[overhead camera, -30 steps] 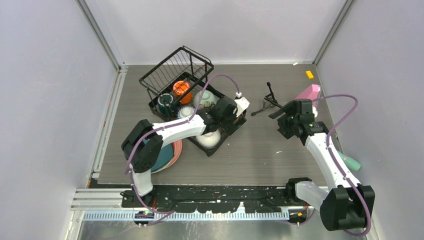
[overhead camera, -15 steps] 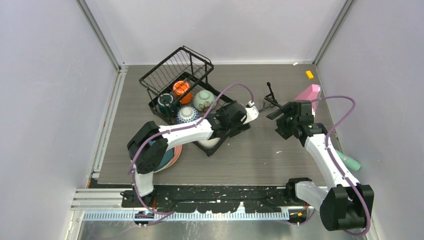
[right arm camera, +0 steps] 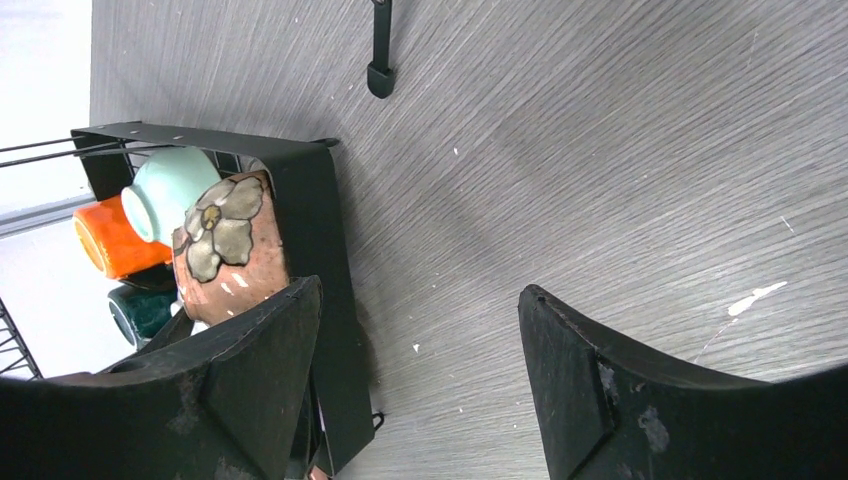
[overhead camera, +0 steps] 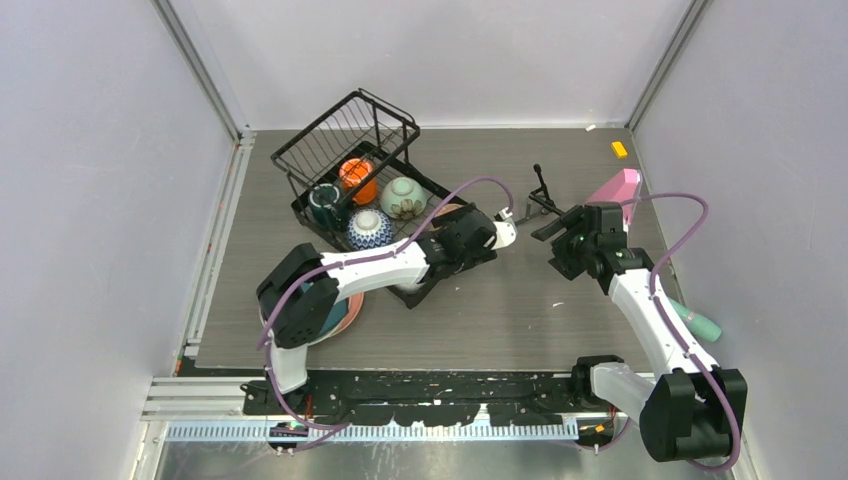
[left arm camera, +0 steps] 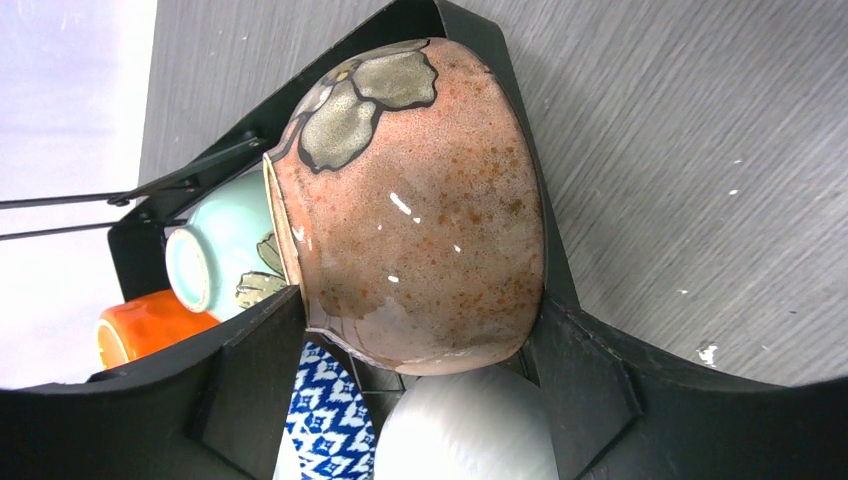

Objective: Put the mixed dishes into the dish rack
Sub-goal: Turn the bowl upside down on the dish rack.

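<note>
At the right corner of the dish rack [right arm camera: 325, 250], the tan bowl [left arm camera: 420, 200] lies tilted between the wide fingers of the left gripper [left arm camera: 415, 330]; whether they press it, I cannot tell. The rack has slid back a little, so the bowl seems almost placed. The right gripper [right arm camera: 420, 300] hangs wide and empty.

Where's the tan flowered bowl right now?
In the left wrist view, the tan bowl sits between the fingers of the left claw, at a corner of the dish rack, beside the mint bowl.
</note>
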Motion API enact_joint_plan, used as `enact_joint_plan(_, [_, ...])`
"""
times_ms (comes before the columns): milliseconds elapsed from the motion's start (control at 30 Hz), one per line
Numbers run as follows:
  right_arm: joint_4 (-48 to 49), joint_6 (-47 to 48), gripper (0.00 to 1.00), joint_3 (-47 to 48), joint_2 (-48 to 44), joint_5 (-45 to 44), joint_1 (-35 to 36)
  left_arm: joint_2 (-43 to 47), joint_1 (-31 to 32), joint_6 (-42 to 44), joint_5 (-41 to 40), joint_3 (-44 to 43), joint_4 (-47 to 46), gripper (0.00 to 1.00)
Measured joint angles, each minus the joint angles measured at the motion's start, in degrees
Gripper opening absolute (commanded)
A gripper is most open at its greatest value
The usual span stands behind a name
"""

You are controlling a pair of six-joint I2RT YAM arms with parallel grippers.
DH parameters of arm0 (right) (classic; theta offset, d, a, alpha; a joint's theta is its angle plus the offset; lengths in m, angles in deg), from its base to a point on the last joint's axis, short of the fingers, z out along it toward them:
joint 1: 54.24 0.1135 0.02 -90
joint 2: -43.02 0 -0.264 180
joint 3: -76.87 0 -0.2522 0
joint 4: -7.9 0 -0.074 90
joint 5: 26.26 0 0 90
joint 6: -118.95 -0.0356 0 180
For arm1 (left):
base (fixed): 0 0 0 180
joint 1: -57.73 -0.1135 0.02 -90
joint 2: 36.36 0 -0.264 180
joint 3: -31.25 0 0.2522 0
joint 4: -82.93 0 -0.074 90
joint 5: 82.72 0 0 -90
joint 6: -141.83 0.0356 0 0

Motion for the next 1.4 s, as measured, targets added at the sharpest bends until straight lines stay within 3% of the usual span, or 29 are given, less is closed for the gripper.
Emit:
enact_joint_plan(1233, [2.5, 0.9, 0.77, -1.9, 0.0, 4.3, -0.2, 3.5, -11.4, -3.6, -2.1, -0.2, 4.0, 0.71])
enact_joint_plan(1400, [2.5, 0.9, 0.77, -2.2, 0.0, 4.5, -0.2, 2.4, -12.5, -3.5, -2.4, -1.4, 3.9, 0.76])
